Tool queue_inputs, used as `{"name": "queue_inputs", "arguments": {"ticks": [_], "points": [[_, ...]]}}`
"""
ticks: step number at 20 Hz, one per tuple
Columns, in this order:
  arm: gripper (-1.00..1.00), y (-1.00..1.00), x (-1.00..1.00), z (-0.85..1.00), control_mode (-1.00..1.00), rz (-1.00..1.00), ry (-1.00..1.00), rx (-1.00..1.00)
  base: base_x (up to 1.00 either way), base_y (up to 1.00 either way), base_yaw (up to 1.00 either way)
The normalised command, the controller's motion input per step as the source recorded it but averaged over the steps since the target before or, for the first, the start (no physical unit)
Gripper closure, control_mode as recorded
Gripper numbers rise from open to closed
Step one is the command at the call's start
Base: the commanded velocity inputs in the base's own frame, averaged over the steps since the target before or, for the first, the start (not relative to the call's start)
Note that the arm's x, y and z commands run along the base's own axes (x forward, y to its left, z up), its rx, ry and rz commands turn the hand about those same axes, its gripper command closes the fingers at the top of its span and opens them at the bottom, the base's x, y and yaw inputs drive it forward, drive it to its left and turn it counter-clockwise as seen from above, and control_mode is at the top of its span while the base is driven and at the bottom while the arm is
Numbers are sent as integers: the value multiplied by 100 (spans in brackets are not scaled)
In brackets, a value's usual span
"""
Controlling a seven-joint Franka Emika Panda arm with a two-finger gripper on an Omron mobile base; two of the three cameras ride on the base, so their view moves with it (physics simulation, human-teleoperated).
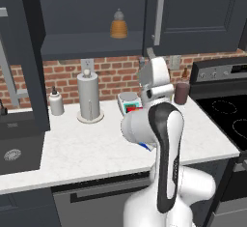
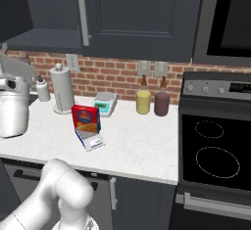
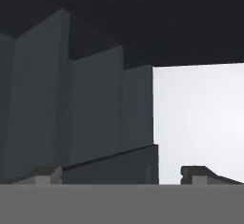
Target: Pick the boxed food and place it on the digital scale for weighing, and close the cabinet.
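The boxed food (image 2: 87, 118), a small red box, stands upright on the digital scale (image 2: 91, 140), whose blue base and white display panel show below it on the counter. The cabinet (image 1: 193, 13) has its right door shut behind a silver bar handle (image 1: 159, 14). Its left door (image 1: 34, 57) is swung open, baring a shelf (image 1: 87, 45). My gripper (image 3: 121, 174) is open with nothing between its fingertips (image 3: 47, 173). It is raised above the counter and faces dark cabinet panels. In the left base view the arm (image 1: 161, 139) hides most of the scale.
An amber bottle (image 1: 118, 25) stands on the open shelf. A paper towel holder (image 1: 89, 98), a small bottle (image 1: 56, 103), a white scale (image 2: 105, 103), a yellow bottle (image 2: 143, 101) and a dark bottle (image 2: 162, 103) line the brick wall. Stove (image 2: 215, 150) right, sink (image 1: 14, 151) left.
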Motion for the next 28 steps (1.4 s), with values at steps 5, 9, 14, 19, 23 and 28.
{"name": "queue_inputs", "arguments": {"ticks": [5,9,14,19,23,28], "points": [[-100,12,-3,-63,-100,1,-14,17,0,0,0],[-100,-14,-34,-40,-100,5,-11,32,0,0,0],[-100,-43,-78,2,-100,3,1,15,0,0,0],[-100,-52,-61,5,-100,0,26,1,0,0,0],[-100,-54,-18,-11,-100,0,38,-3,0,0,0],[-100,-17,-28,-25,-100,0,25,-18,0,0,0]]}}
